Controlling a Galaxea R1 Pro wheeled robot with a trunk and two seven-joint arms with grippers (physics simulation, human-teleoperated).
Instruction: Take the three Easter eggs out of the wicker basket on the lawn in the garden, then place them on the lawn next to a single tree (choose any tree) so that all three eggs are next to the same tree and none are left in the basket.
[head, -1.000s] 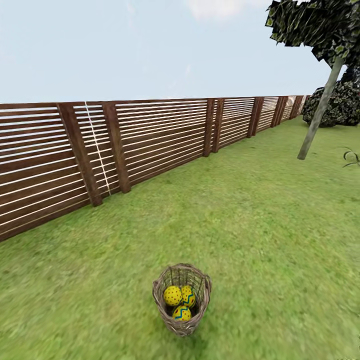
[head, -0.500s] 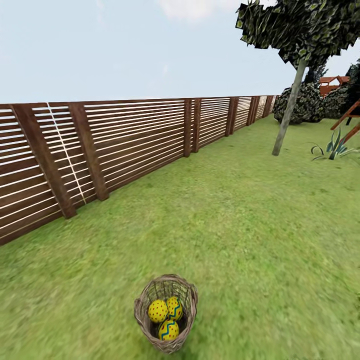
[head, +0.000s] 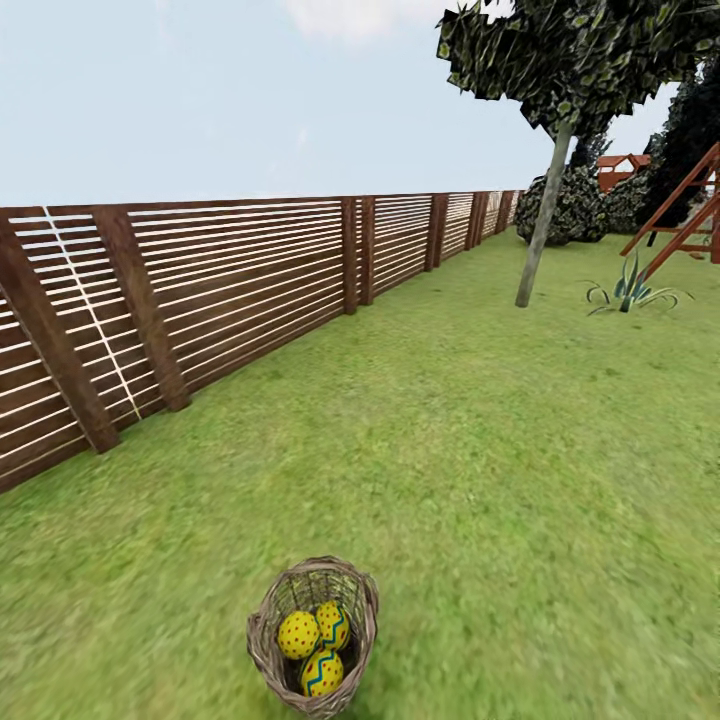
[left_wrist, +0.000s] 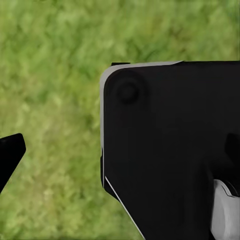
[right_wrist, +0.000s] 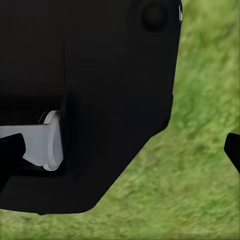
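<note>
I see the round tan wicker basket (head: 313, 636) holding three yellow dotted eggs (head: 314, 647) at six o'clock, gripper states unreadable.

Head camera has panned right; swing frame (head: 685, 215) appears

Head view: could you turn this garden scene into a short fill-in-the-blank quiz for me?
1. The basket holds ____ eggs.
2. The basket stands on the ____.
3. The slatted wooden ____ runs along the left side of the lawn.
4. Far across the grass, the tree has a slim, pale ____ that leans.

Missing words: three; lawn; fence; trunk
</note>
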